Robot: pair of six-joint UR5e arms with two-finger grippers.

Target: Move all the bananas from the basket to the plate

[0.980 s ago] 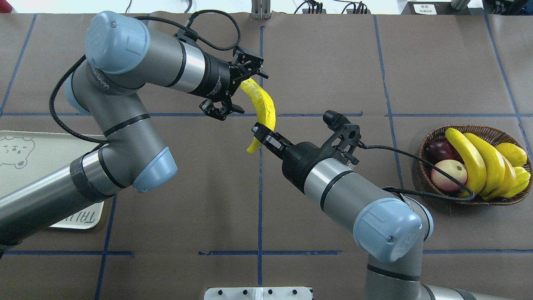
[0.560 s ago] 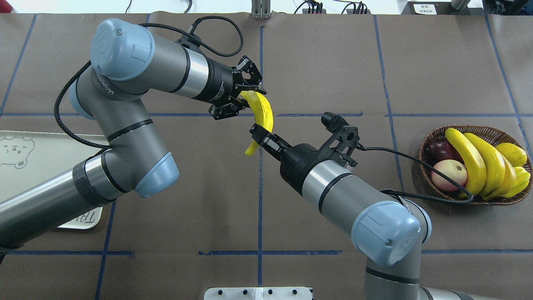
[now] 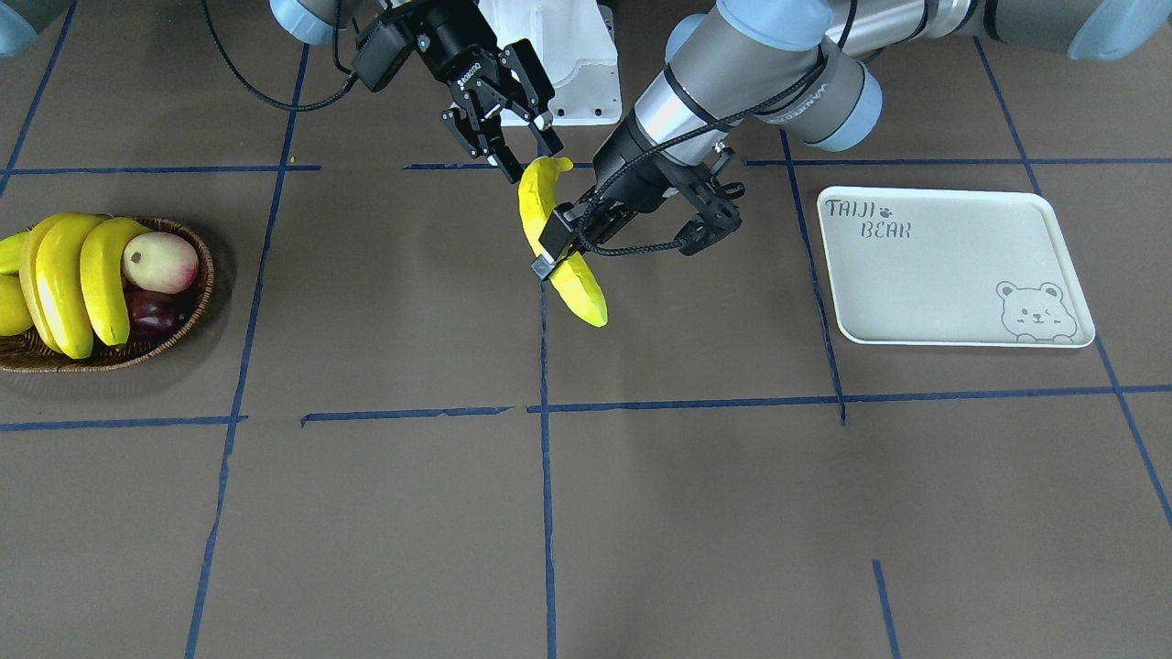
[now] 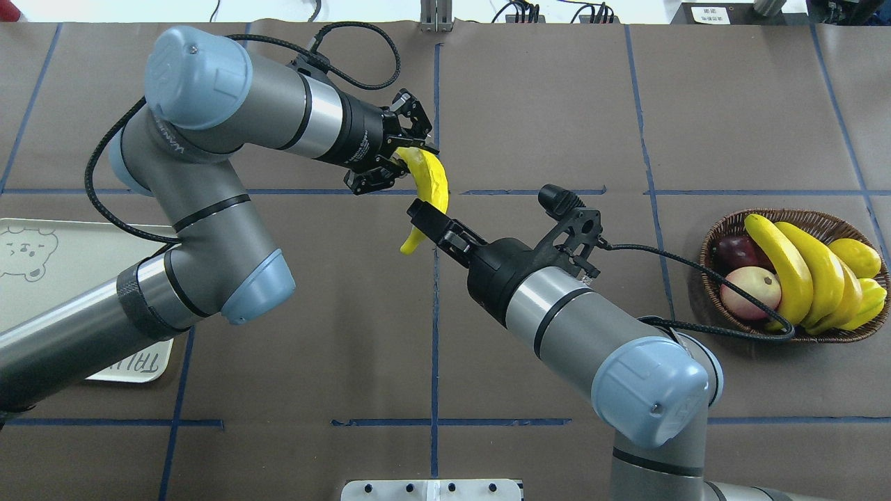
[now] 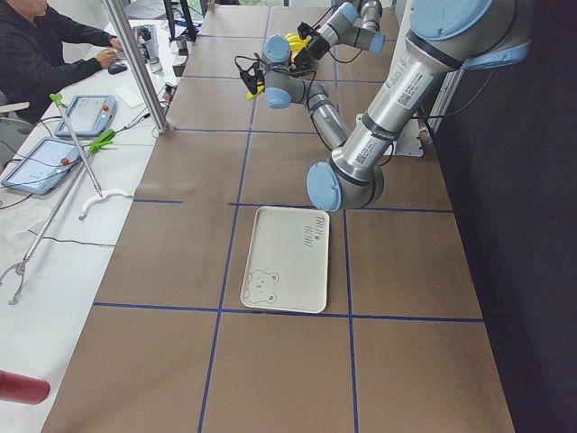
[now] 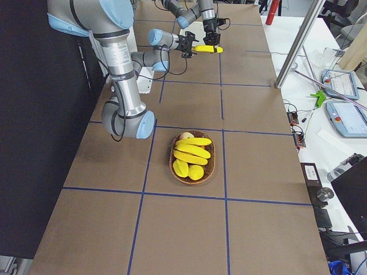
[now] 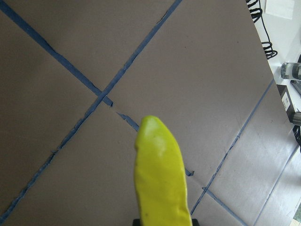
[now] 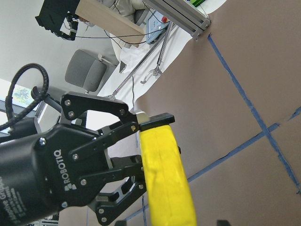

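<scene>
Item under inspection: one long curved bright-yellow banana, held in the air over the middle of the brown paper-covered table, just above centre of the front-facing frame. My right gripper is letting go of its upper end. My left gripper is drawn in on its middle; in the right wrist view one finger pad lies flat on the skin, and the opposite pad is hidden. Three more yellow bananas lie in the oval brown wicker basket at the left edge. The flat white rimmed plate, printed with a bear face, sits at the right. Assessment: the banana looks light, stiff and smooth-skinned, so liable to pivot if held only by a tip. The sound hold is across the thick middle, squarely on the curve.
</scene>
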